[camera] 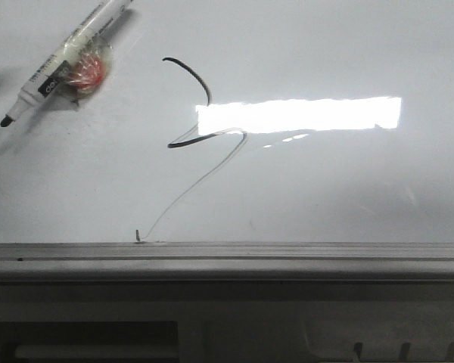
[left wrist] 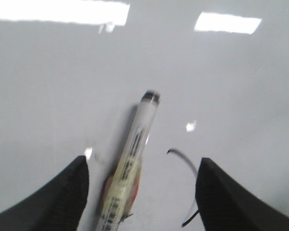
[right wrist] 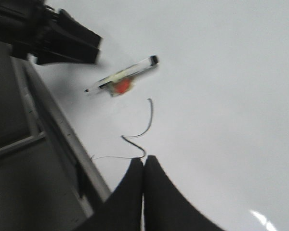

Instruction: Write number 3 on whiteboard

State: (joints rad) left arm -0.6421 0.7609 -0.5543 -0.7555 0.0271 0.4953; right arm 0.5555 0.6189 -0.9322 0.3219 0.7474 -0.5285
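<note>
The whiteboard (camera: 325, 189) fills the front view. On it is the number 3 (camera: 200, 77), a dark upper arc, a fainter lower loop and a long thin tail running toward the frame strip (camera: 287, 249). A white marker (camera: 64, 64) with a red-orange lump in clear wrapping beneath it lies on the board at the far left, tip pointing near-left. In the left wrist view my left gripper (left wrist: 143, 162) is open, its fingers astride the marker (left wrist: 135, 149) without touching it; the 3's arc (left wrist: 183, 156) lies beside it. My right gripper (right wrist: 144, 159) is shut and empty over the 3's lower loop (right wrist: 151, 118).
The board's grey frame strip (right wrist: 62, 139) runs along the near edge, with a lower grey surface beyond it. A bright rectangular light reflection (camera: 299, 115) crosses the board right of the 3. The left gripper (right wrist: 94, 50) shows dark near the marker (right wrist: 123, 76) in the right wrist view.
</note>
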